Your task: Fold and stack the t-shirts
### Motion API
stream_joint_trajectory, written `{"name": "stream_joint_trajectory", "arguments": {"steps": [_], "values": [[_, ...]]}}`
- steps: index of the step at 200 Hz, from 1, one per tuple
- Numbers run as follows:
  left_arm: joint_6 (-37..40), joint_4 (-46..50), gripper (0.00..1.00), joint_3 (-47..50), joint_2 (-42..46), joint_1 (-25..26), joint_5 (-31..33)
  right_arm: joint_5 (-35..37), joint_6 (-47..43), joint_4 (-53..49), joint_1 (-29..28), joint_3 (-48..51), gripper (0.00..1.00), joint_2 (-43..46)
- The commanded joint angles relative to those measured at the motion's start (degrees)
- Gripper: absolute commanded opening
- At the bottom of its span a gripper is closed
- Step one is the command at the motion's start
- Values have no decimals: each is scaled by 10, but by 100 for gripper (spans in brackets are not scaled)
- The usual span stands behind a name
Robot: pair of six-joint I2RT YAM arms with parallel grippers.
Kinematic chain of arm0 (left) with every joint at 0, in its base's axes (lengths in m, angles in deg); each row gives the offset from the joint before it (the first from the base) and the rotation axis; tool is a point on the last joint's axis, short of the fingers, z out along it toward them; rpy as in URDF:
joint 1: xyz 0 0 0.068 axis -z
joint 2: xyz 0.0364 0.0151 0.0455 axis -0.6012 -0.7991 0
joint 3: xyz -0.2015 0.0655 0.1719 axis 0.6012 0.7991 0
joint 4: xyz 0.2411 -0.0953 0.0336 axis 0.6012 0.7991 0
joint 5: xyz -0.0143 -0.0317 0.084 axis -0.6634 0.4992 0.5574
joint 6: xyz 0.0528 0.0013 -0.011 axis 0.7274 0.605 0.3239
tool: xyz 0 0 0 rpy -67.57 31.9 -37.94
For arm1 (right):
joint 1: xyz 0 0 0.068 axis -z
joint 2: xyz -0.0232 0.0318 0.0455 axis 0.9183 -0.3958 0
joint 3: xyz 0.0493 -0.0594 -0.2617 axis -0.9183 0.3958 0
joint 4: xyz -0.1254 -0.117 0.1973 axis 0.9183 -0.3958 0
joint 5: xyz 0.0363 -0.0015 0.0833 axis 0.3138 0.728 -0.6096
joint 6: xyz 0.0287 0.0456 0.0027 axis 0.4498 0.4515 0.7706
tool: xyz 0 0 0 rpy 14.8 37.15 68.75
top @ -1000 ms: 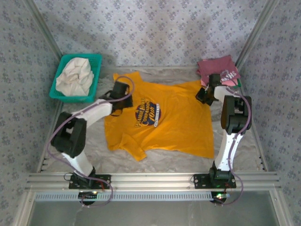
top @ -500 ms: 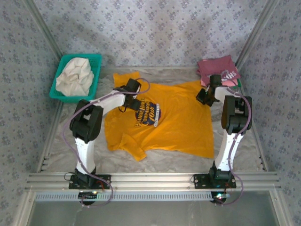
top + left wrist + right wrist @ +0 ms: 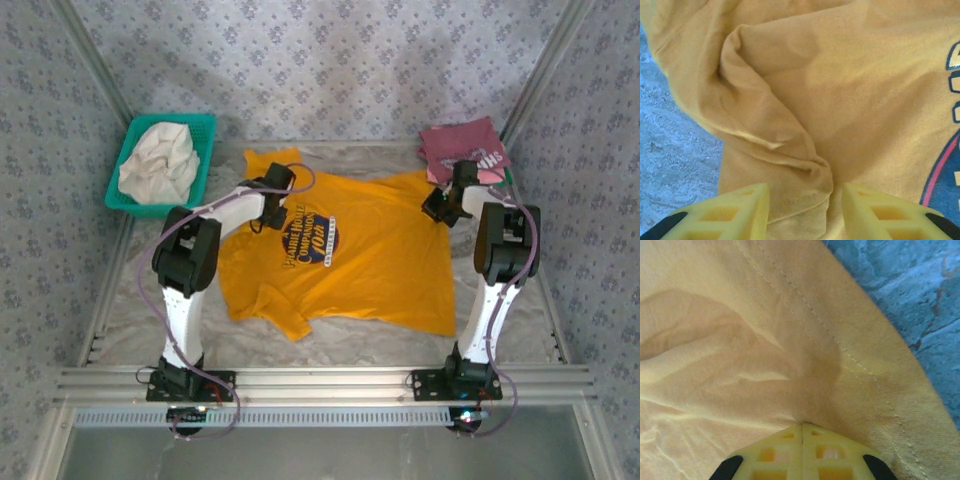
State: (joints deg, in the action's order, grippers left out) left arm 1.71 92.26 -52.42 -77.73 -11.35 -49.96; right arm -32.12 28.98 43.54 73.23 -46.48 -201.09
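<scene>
The mustard-yellow t-shirt lies spread face up on the table, its dark blue round print showing. My left gripper is at its left shoulder near the collar. In the left wrist view it stands open, straddling a raised fold of yellow cloth. My right gripper is at the back corner of the shirt's bottom hem. In the right wrist view it is shut, with yellow cloth puckered at its tips near the stitched hem. A folded maroon t-shirt with white lettering lies at the back right.
A teal basket holding a crumpled white cloth stands at the back left. Patterned walls close in the back and both sides. An aluminium rail runs along the near edge by the arm bases.
My left gripper has moved right from the left sleeve to the shoulder by the collar, and its jaws have come apart. My right gripper has shifted slightly toward the back right with the hem corner.
</scene>
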Motion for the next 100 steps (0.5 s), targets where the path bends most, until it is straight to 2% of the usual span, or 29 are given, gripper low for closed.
{"name": "stream_joint_trajectory", "arguments": {"steps": [1, 10, 20, 26, 37, 46, 74, 100], "values": [[-1, -14, 23, 17, 44, -35, -27, 23, 11, -23, 16, 26, 0, -24], [8, -24, 14, 18, 34, -42, -31, 22, 11, -21, 18, 27, 0, -25], [14, -14, 14, 6, 19, -43, -36, 18, 14, -20, 18, 26, 0, -27], [14, -6, 20, -1, 14, -43, -43, 17, 15, -17, 19, 25, 0, -26], [13, -9, 45, 4, 16, -35, -50, 16, 16, -17, 18, 26, 0, -25], [16, -21, 57, 16, 24, -28, -50, 16, 16, -17, 18, 26, 0, -23], [7, -32, 66, 28, 25, -25, -67, 18, 16, -16, 17, 27, 0, -21], [9, -25, 67, 26, 14, -17, -80, 17, 15, -20, 17, 24, 0, -24]]}}
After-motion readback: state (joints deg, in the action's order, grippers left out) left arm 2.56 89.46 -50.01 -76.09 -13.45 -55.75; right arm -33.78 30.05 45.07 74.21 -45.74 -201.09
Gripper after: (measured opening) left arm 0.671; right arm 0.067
